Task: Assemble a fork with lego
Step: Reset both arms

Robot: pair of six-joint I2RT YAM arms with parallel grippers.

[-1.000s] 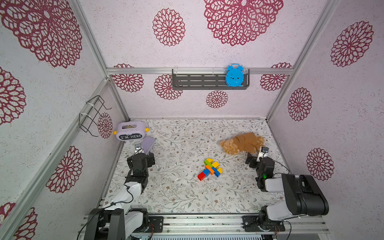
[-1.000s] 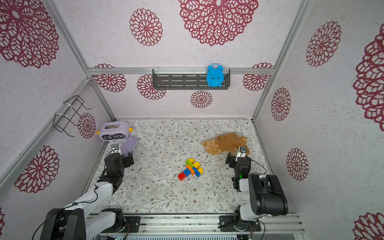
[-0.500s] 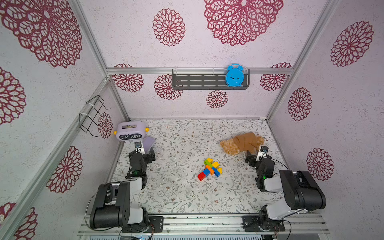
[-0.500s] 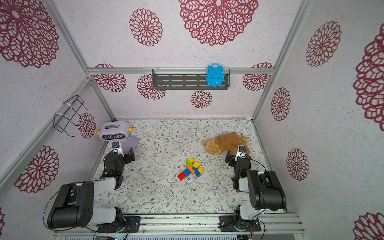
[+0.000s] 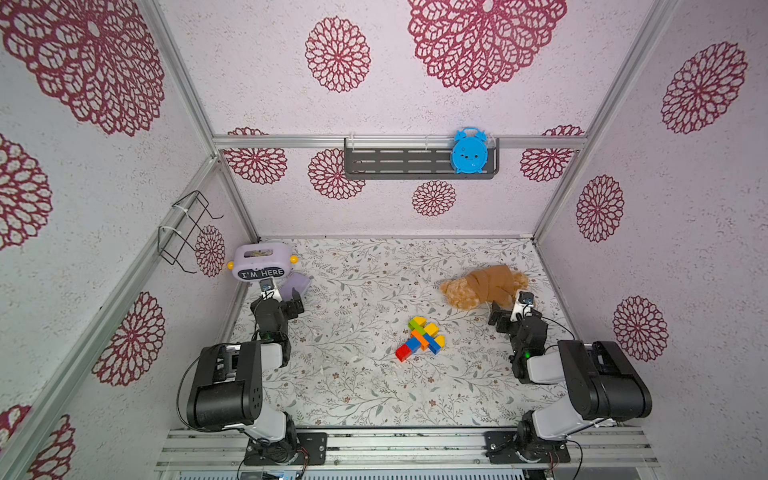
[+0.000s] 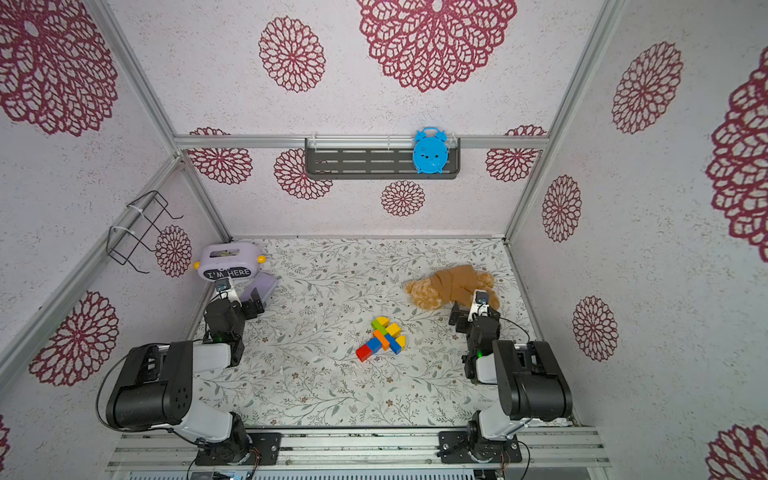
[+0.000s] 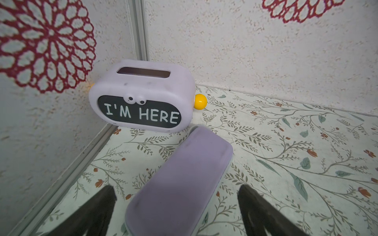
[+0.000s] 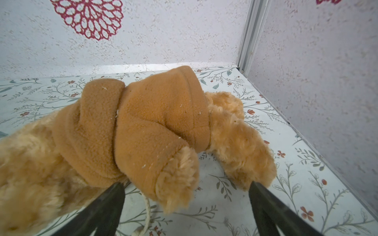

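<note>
The fork (image 5: 420,338) lies flat on the tabletop (image 5: 353,386), all put together: red and blue handle, orange and green bar, yellow tips. The left hand (image 7: 177,188) is well away from the fork on its left, fingers wide apart, holding nothing, close to a purple lid (image 7: 180,183). The right hand (image 8: 187,185) is well away from the fork on its right, fingers wide apart too, tips by a brown plush toy (image 8: 143,122).

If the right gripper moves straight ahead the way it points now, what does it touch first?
Most likely the brown plush toy: it lies directly ahead of the open right gripper, one paw seemingly between the fingers, though depth is unclear.
</note>
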